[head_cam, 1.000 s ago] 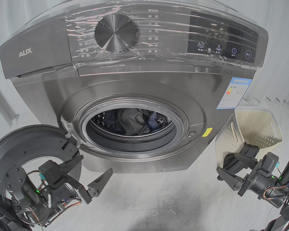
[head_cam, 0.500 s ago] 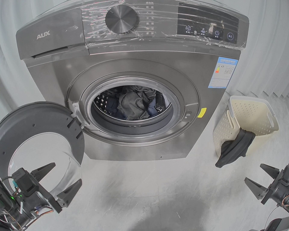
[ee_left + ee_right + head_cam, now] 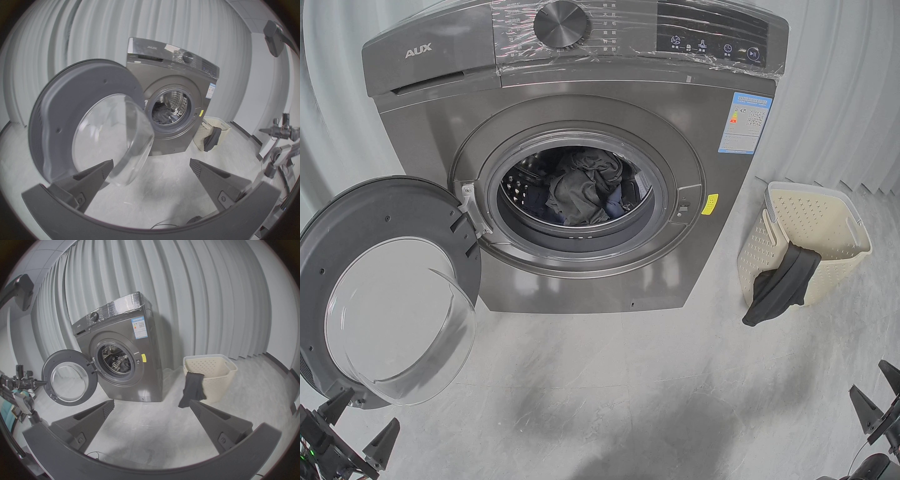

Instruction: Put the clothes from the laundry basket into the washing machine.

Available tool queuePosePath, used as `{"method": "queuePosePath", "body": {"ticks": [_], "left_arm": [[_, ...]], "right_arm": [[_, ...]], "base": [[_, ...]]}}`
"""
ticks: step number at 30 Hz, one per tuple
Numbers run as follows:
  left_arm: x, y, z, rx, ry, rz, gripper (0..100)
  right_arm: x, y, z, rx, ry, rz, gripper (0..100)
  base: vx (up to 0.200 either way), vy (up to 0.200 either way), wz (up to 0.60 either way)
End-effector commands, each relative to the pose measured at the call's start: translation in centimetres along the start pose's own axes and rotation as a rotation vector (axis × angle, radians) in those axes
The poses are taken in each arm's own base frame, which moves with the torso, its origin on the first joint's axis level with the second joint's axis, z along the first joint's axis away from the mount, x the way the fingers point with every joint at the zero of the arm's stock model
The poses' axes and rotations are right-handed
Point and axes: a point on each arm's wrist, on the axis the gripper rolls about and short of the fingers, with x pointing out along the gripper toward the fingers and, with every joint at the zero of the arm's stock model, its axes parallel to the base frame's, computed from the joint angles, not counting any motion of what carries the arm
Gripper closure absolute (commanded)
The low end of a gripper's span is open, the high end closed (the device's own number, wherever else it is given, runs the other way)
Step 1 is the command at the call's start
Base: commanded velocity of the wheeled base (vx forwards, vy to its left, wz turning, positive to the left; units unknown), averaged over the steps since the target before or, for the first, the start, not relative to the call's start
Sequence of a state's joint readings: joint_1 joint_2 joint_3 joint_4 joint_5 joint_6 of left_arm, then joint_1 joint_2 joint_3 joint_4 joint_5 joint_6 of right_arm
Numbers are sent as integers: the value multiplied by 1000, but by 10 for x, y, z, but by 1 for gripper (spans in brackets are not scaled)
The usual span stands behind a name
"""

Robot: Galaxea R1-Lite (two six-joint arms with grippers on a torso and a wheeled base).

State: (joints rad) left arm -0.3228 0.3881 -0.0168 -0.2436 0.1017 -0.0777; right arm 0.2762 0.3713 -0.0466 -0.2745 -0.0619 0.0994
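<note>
laundry basket [image 3: 837, 212] right of washing machine [image 3: 575, 187]

The left hand [image 3: 365, 414] and right hand [image 3: 870, 379] have backed away from the washing machine [image 3: 419, 131].

The washing machine [image 3: 587, 103] is faced by all three views: downward from the head, low and farther off from seven and five o'clock at the wrists.

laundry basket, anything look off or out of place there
Yes: a dark garment hangs over the laundry basket's front rim, most of it trailing down the outside wall instead of lying inside. The basket itself stands upright and looks undamaged.
</note>
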Motion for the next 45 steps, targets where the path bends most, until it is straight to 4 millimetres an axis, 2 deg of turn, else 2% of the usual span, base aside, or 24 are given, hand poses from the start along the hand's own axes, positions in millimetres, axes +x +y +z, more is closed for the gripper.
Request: {"method": "queuePosePath", "body": {"ticks": [1,2,7,11,14,18,21,23,25,27,29,32,33,38,45], "left_arm": [[-27,3,-25,-87,-127,132,0],[-27,3,-26,-111,-126,131,0],[-27,2,-26,-77,-129,213,0],[-29,-1,-27,-45,-165,277,0],[-33,-4,-29,-20,-217,209,0],[-34,-1,-29,10,-209,345,0],[-33,-2,-29,28,-202,315,0],[-33,-4,-29,62,-200,219,0],[-33,-5,-29,83,-197,167,0],[-33,-5,-29,62,-199,153,0],[-33,-5,-30,76,-197,201,0],[-34,0,-30,98,-186,433,0],[-34,1,-30,92,-184,451,0],[-32,-3,-34,15,-158,240,0],[-32,-4,-36,20,-132,209,0]], "right_arm": [[-26,-3,-32,1,-73,-126,0],[-26,-4,-37,11,-32,-153,0],[-26,-6,-36,-4,-46,-275,0],[-26,-5,-38,-16,-19,-209,0],[-26,-5,-38,-26,-17,-197,0],[-26,-5,-38,-43,-15,-201,0],[-25,-4,-38,-67,-12,-241,0],[-29,-1,-39,-87,-56,-370,0],[-30,-1,-40,-99,-72,-351,0],[-33,0,-41,-108,-105,-258,0],[-32,2,-46,-84,-64,-180,0],[-32,1,-46,-80,-56,-202,0],[-32,1,-46,-84,-56,-204,0],[-32,1,-46,-98,-55,-192,0],[-32,1,-46,-89,-58,-192,0]], "base": [[0,-200,0],[0,-200,0],[0,-200,0],[0,-200,0],[0,-200,0],[0,-200,0],[0,0,0],[0,0,0],[0,0,0],[0,0,0],[0,0,0],[0,0,0],[0,0,0],[0,0,0],[0,0,0]]}}
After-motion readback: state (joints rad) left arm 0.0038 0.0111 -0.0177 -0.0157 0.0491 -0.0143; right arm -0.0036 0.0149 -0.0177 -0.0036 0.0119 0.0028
